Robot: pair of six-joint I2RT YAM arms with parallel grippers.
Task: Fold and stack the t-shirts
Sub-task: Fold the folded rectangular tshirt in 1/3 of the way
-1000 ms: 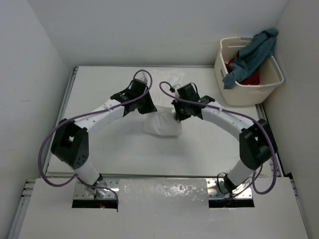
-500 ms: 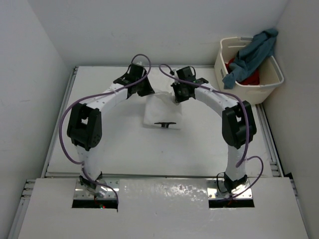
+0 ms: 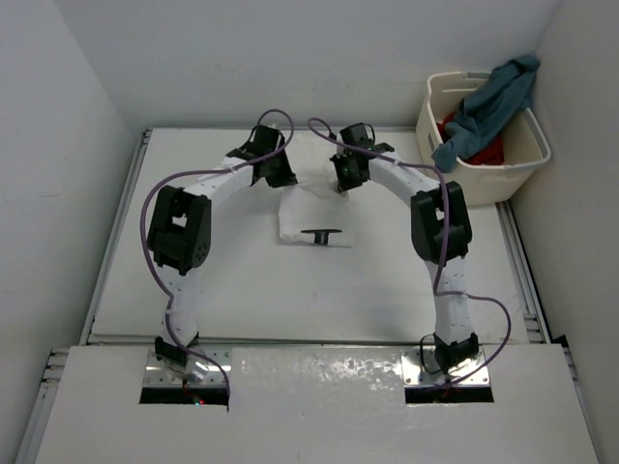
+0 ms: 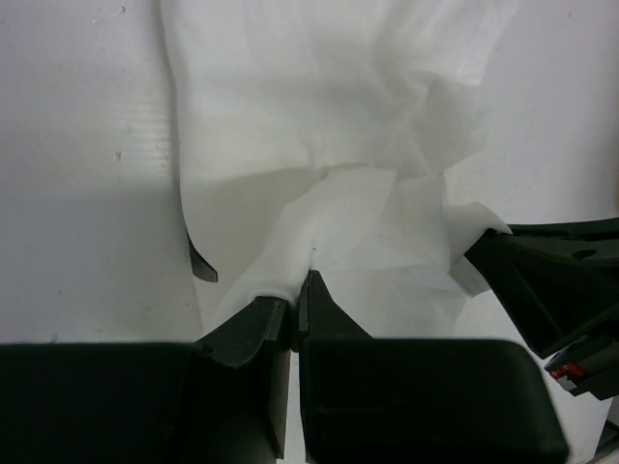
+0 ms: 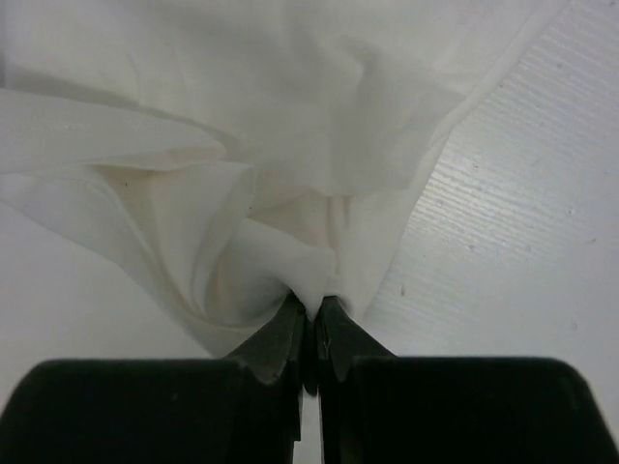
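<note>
Clamping the near edge of the white shirt (image 3: 311,220), left fingers (image 4: 326,311) and right fingers (image 5: 278,340) seem set to lay it down on the rest.

High above the white shirt (image 3: 309,215), the top camera looks down on the whole desk (image 3: 213,280); each wrist camera faces that shirt close up, shared by all views.

Right end effector (image 5: 311,324): at 6 o'clock, jaws pressed together on a bunched fold of cloth.
White t-shirt (image 5: 290,116): wrinkled, spreading from 8 to 1 o'clock, gathered toward the pinch.
Tabletop (image 5: 513,222): white, finely ribbed, bare at 3 to 4 o'clock.
</note>
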